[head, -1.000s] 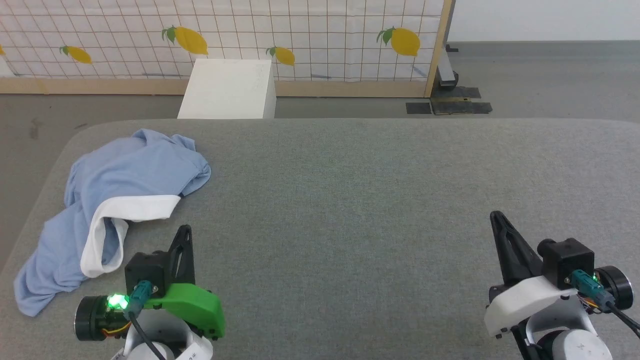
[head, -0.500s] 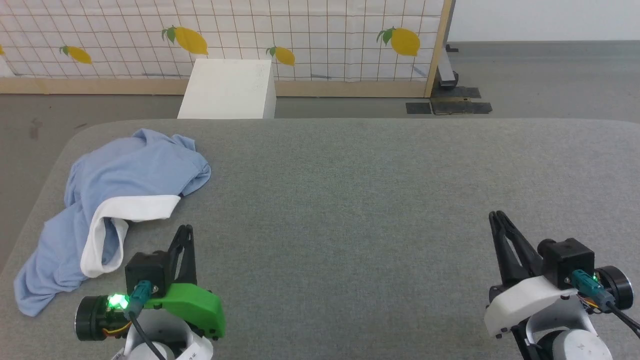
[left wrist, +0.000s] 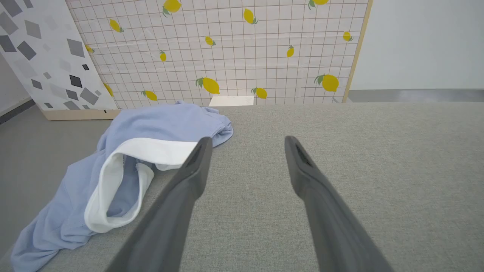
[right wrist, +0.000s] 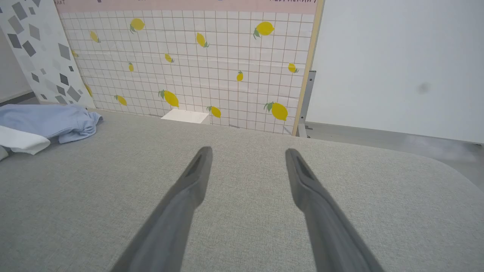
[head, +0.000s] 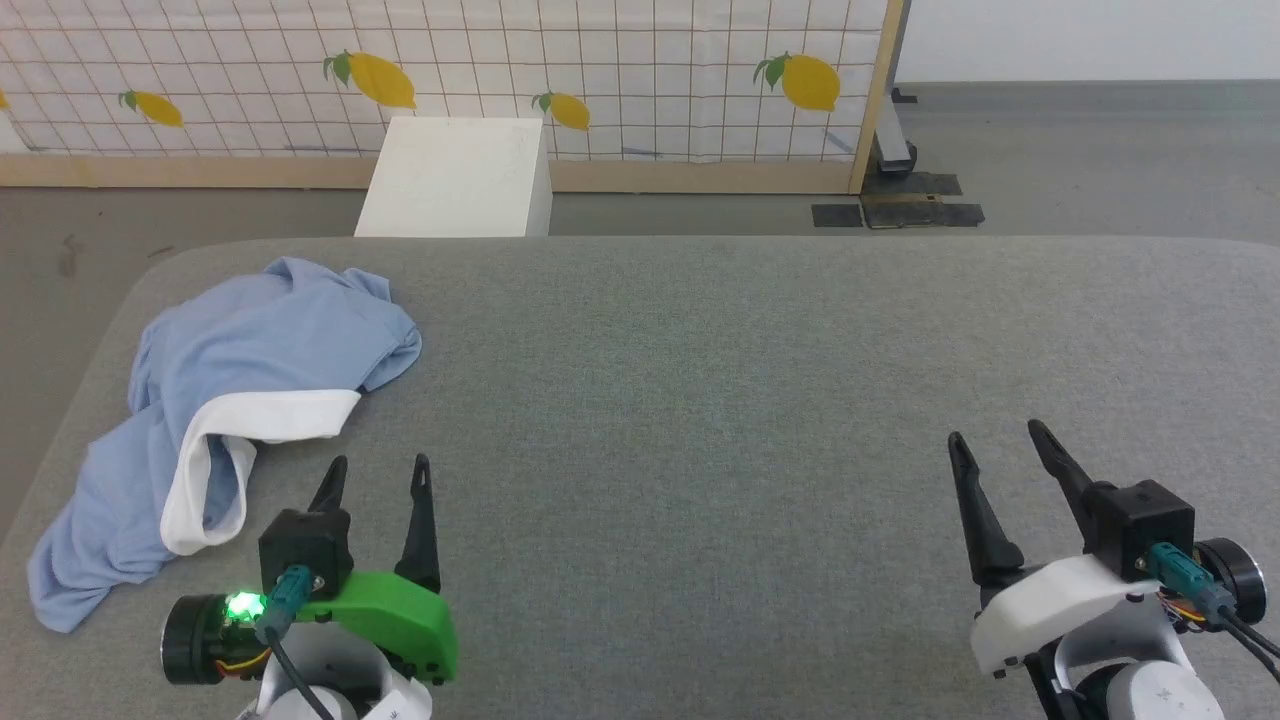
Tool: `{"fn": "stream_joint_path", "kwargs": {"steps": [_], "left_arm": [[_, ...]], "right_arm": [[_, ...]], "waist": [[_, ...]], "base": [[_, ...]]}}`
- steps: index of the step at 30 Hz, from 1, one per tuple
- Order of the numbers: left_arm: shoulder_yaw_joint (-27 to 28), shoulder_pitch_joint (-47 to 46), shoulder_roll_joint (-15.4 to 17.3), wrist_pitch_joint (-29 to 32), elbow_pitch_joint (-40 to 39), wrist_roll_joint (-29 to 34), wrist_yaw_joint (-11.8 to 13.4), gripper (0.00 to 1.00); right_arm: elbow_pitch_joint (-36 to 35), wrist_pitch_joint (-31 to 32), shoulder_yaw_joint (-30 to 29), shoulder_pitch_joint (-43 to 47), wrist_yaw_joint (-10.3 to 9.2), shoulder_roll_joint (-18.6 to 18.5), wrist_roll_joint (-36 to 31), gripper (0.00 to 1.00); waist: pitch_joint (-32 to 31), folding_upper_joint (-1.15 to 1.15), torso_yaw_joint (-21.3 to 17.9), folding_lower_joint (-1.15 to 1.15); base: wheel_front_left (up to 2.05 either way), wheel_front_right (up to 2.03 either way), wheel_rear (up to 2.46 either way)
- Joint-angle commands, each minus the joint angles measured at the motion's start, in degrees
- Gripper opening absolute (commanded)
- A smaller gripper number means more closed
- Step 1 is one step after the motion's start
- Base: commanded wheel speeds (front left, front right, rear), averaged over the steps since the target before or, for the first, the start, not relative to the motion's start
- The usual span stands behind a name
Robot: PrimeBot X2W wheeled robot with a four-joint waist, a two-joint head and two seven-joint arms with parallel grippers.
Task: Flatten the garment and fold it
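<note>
Head view: locate the garment (head: 270, 340), crumpled in a heap on the left part of the grey worktop (head: 700, 380), with a white band (head: 280, 415) turned outward. Note the left end effector (head: 380, 462), fingers spread and empty, just beside the heap's near edge. Note the right end effector (head: 995, 432), likewise spread and empty, well apart from the cloth at the right. Judge the step in hand as the first reach, with flattening not yet begun. Left wrist view: aim the left end effector (left wrist: 247, 139) left of its present line, toward the white band (left wrist: 151, 149) or a single-layer blue edge. Avoid pinching several stacked folds, likely to drag the heap as a lump. Approach low, slide one finger under the edge, then close. Right wrist view: bring the right end effector (right wrist: 247, 149) across bare worktop toward the garment (right wrist: 53, 119) at the far left. Pick a second edge point apart from the first, so as to pull the cloth taut between both grips. Drag toward the worktop's centre to gain room for spreading and folding.
</note>
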Motion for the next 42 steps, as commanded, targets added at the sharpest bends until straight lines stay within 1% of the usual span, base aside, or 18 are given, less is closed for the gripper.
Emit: {"fn": "stream_joint_path", "kwargs": {"steps": [1, 42], "left_arm": [[-0.25, -0.32, -0.03, -0.58, 0.43, -0.18, 0.27, 1.00], [-2.14, -1.73, -0.12, -5.41, 4.93, -1.71, 0.70, 1.00]], "right_arm": [[0.39, -0.62, -0.27, 0.16, 0.05, 0.00, 0.65, 1.00], [2.99, -5.47, -3.67, 0.87, 0.19, 0.02, 5.82, 1.00]], "waist": [[0.01, 0.00, -0.01, 0.00], [-0.01, 0.00, 0.04, 0.00]], "base": [[0.00, 0.00, 0.00], [0.00, 0.00, 0.00]]}}
